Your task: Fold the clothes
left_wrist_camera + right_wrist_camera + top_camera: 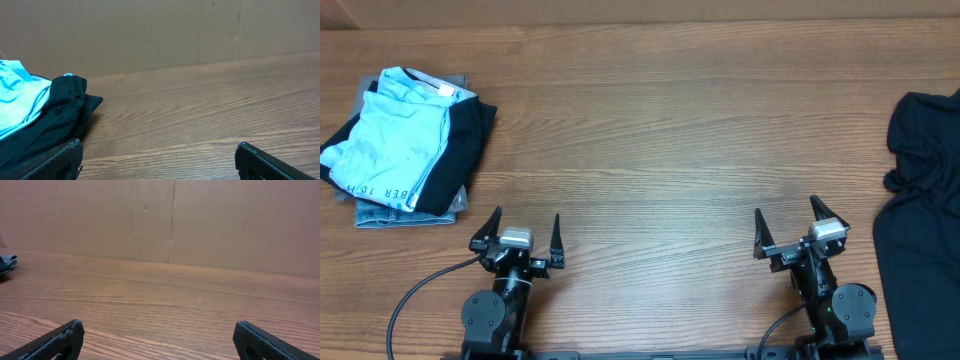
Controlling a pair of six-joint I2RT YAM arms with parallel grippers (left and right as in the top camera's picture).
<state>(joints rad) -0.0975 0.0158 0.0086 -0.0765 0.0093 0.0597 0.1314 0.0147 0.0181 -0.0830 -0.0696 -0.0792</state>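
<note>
The large black short-sleeved T-shirt of thin fabric (920, 200) lies crumpled at the right edge of the brown wooden table (650, 130), partly out of the overhead view. The left gripper (527, 215) and right gripper (785, 207) sit at the near edge, jaws spread wide, holding nothing. Folding likely starts with the nearer right gripper pinching a hem or shoulder and dragging the shirt flat to the middle, away from the folded light blue garment (395, 135) at left
</note>
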